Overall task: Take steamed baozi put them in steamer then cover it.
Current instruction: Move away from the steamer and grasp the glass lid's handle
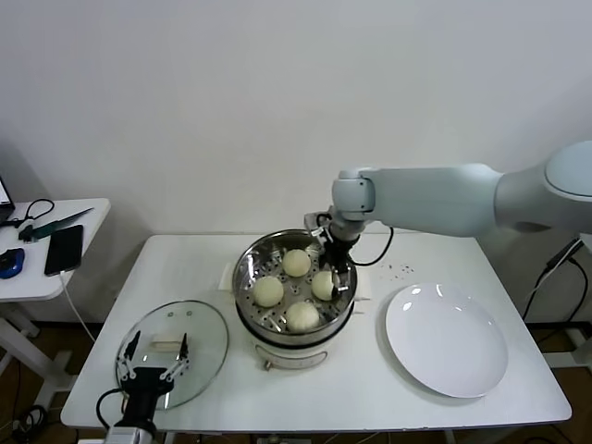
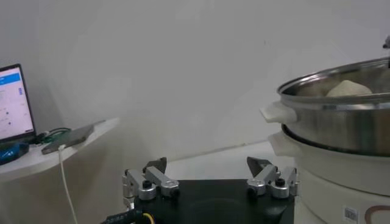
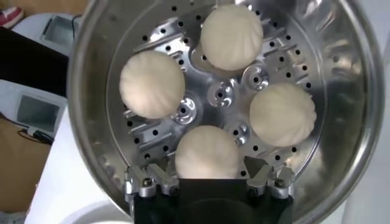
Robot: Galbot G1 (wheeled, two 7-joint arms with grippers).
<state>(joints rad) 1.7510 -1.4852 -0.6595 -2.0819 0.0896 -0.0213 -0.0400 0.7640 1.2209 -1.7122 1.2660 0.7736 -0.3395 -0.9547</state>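
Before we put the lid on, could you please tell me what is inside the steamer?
Four baozi sit on the perforated tray inside the steamer. Beneath the tray nothing can be seen.

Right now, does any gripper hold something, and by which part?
Nothing is held. The right gripper stands open over a baozi in the steamer. The left gripper is open above the cover.
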